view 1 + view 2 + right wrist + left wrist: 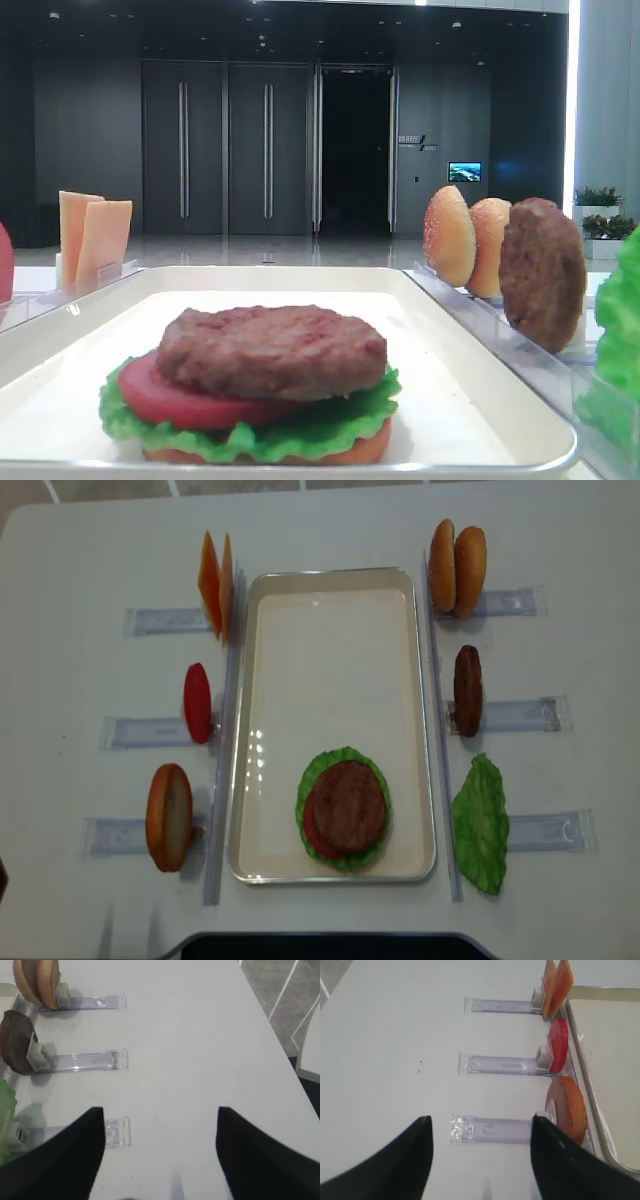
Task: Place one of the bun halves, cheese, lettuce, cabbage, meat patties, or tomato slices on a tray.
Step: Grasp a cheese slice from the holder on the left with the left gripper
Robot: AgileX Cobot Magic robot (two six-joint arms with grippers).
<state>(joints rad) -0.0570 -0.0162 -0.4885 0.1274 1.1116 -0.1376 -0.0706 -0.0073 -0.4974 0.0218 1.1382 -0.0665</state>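
The white tray (335, 630) holds a stack at its near end: a meat patty (347, 805) on a tomato slice (160, 395), lettuce (300, 432) and a bun half. Left of the tray stand two cheese slices (215, 585), a tomato slice (197, 702) and a bun half (168, 817). To its right are two bun halves (457, 568), a patty (467, 690) and a lettuce leaf (481, 822). My left gripper (480, 1125) hangs open and empty over the table, left of the bun half (567, 1110). The right gripper (160, 1112) is open and empty, right of the lettuce (6, 1105).
Clear plastic racks (155, 620) lie on the white table on both sides of the tray, each carrying its ingredient at the tray end. A long clear strip (225, 770) runs along each tray side. The table edge (280, 1035) falls away to the right.
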